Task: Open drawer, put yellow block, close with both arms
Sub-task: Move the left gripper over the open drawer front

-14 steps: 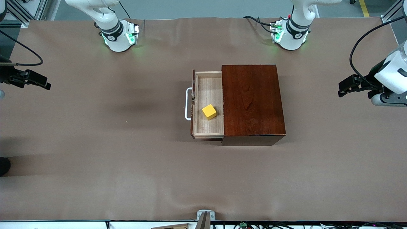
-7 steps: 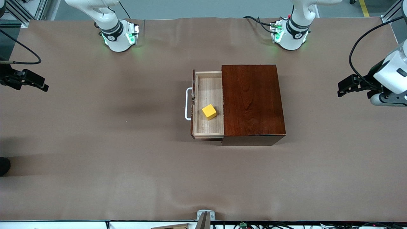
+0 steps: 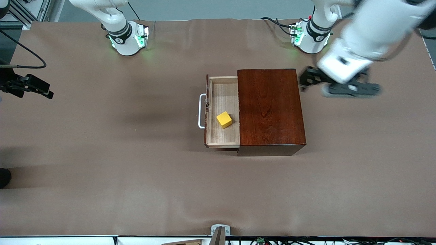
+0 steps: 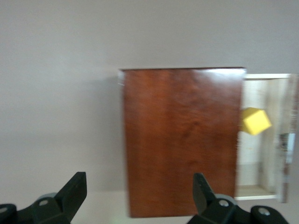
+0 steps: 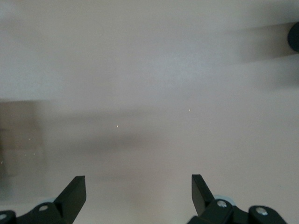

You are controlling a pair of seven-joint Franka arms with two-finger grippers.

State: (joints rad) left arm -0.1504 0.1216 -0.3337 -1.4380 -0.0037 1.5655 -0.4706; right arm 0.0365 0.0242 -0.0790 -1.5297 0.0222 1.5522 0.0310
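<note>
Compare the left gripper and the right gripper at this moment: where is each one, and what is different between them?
The left gripper is up beside the wooden box, at the end away from the open drawer; the right gripper hangs over bare table at the right arm's end. The left wrist view shows the box and the yellow block; the right wrist view shows only table. Both are open and empty.

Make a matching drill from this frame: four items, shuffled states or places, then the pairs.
Items:
1. yellow block
2. drawer
3. left gripper
4. right gripper

States or places:
A. open, over bare table at the right arm's end
B. pulled out, white handle showing
C. lying in the drawer
D. open, over the table beside the wooden box, toward the left arm's end

Pairs: 1-C, 2-B, 3-D, 4-A
</note>
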